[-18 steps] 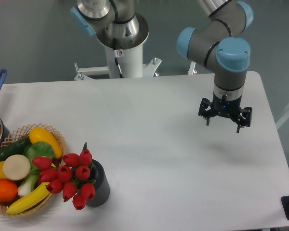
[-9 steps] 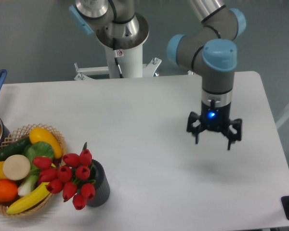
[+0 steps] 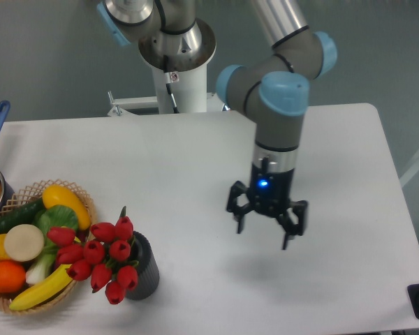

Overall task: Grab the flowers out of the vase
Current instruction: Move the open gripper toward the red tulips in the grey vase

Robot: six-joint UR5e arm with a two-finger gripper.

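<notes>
**Ana:** Beside the vase (image 3: 141, 269), what is there, biggest first?

**Ben:** Under it, the white table (image 3: 195, 160). Up and right of the vase, well apart, hangs the arm (image 3: 279, 112). Just left of the vase sits a wicker basket (image 3: 84, 202) of fruit and vegetables. The flowers (image 3: 101, 258) stand in the vase itself, red buds leaning out over its left rim toward the basket. Smallest, the gripper (image 3: 267, 218), right of the vase and above the table, fingers spread apart with nothing between them.

**Ana:** How will the bunch handle?

**Ben:** I'd judge it light and springy, with buds that would slip or crush. Better to close on the gathered stems just above the vase mouth and lift straight up; the vase looks light enough to tip or come along.

**Ana:** What differs from a second ago?

**Ben:** The gripper has come leftward, closer to the vase, and a blue light now shows on its wrist. Flowers, vase and basket have not shifted.
</notes>
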